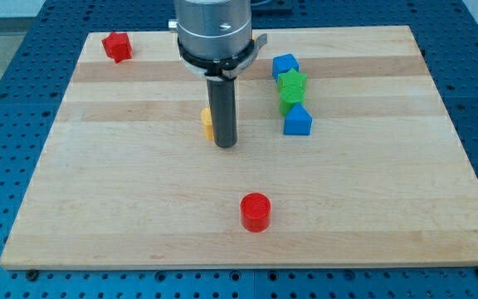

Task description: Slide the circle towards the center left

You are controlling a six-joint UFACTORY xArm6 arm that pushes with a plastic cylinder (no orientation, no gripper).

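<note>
A red circle block [255,211] lies on the wooden board [123,183] near the view's bottom, just right of the middle. My tip [226,144] is at the end of the dark rod, above the board's centre, well up and a little left of the red circle. A yellow block [207,123] sits right against the rod's left side, mostly hidden behind it, so its shape cannot be made out.
A red block [117,46] of uneven shape lies at the top left corner. To the right of the rod stand a blue block [285,66], a green star-like block [291,84], a second green block [290,100] and a blue block [297,121], in a column.
</note>
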